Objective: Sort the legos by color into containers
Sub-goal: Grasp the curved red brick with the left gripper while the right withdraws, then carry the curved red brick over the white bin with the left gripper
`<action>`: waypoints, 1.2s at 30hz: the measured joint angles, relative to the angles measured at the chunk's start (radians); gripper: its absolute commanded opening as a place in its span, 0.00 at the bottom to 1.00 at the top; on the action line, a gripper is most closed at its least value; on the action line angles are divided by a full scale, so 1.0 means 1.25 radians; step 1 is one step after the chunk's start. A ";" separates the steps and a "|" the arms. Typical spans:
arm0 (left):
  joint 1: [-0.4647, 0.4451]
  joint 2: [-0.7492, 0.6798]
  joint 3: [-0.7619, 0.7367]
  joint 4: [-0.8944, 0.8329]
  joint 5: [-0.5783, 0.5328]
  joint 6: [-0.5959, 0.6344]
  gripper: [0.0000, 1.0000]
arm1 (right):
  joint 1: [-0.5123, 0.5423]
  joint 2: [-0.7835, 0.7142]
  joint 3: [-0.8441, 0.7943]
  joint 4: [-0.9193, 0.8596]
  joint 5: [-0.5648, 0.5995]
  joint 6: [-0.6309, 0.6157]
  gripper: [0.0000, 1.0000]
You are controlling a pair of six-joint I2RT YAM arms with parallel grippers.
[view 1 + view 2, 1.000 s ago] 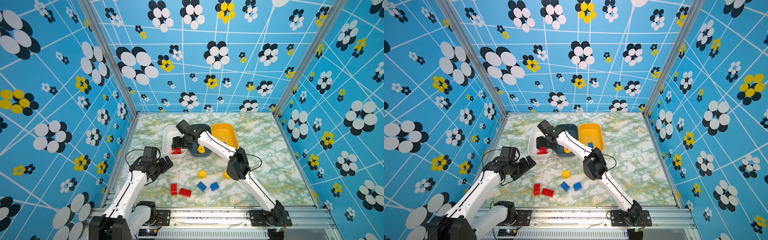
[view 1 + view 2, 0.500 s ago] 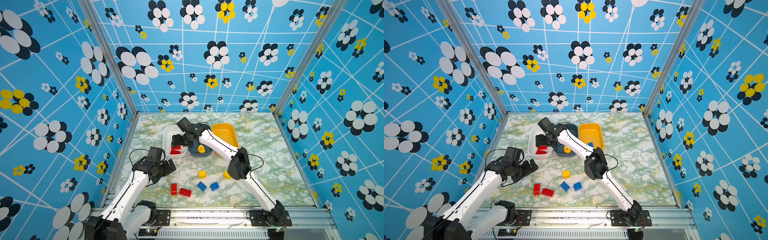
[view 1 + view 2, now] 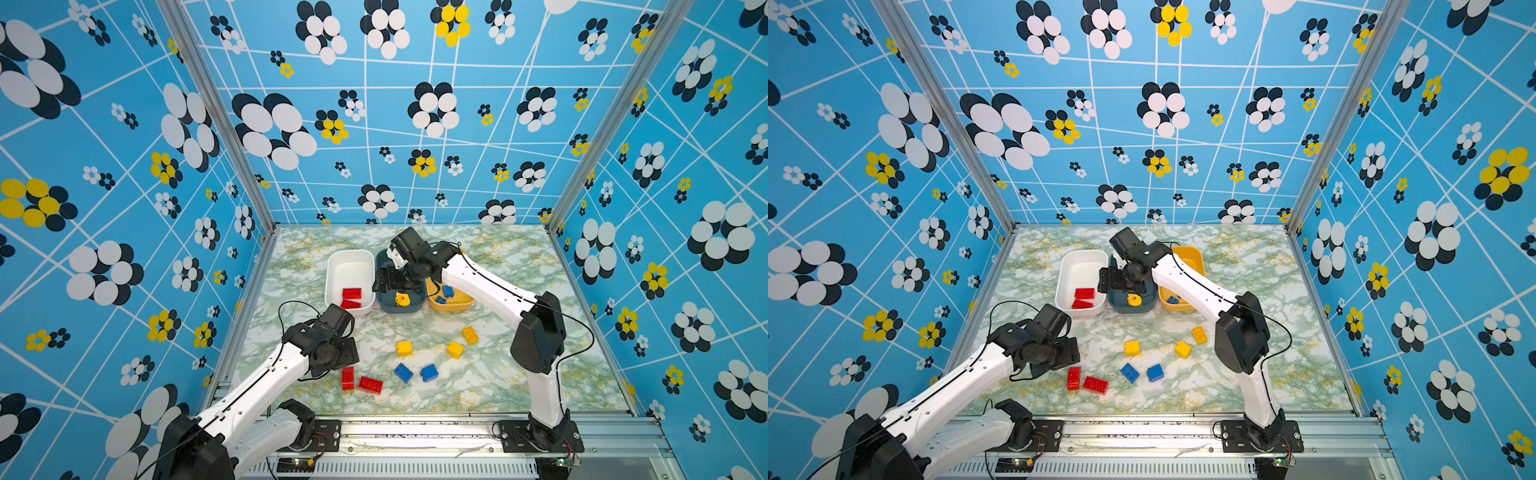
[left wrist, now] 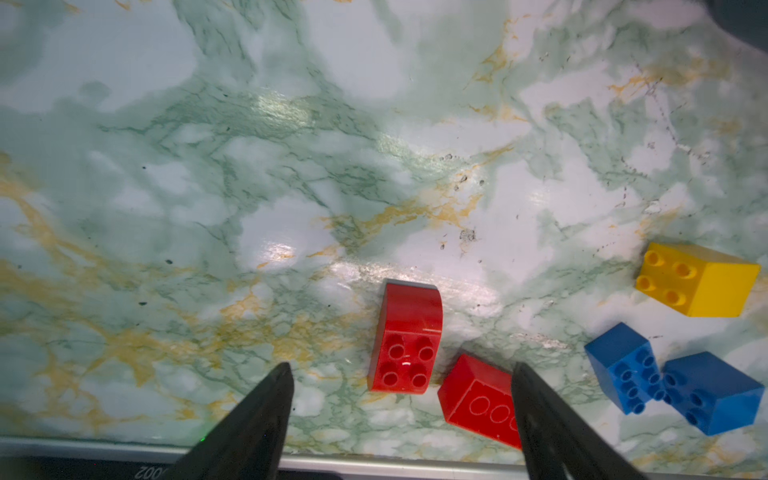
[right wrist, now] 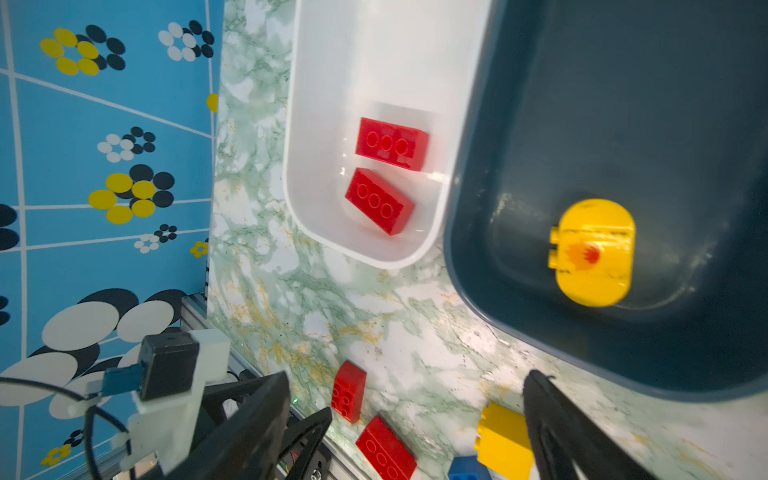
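Presently on the table: seven loose legos, all in the front half.
Loose red: a red curved brick and a flat red brick lie just beside each other near the front edge, left of centre.
Loose blue: two blue bricks lie close together, right of the red pair.
Loose yellow: three yellow bricks are spread apart behind the blue ones.
White tub: left end of the row at the back; holds two red bricks at its near end.
Dark teal tub: middle of the row, just beside the white one; holds a rounded yellow piece with a red dot.
Yellow-orange tub: right end of the row, partly hidden by the right arm; holds two blue bricks.
Left claw: low over the two loose red pieces, jaws spread apart, the curved brick showing between the fingers; nothing gripped. It does not touch the table.
Right claw: above the dark teal tub, on its white-tub side, jaws wide apart, empty.
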 measured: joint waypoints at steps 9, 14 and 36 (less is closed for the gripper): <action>-0.093 0.030 -0.013 -0.002 -0.015 -0.074 0.67 | -0.043 -0.179 -0.310 0.050 -0.022 0.024 0.90; -0.110 0.069 -0.028 0.007 -0.017 -0.091 0.62 | -0.060 -0.240 -0.395 0.049 -0.032 0.030 0.90; -0.137 0.153 -0.073 0.088 -0.012 -0.110 0.30 | -0.090 -0.320 -0.459 0.049 -0.032 0.036 0.90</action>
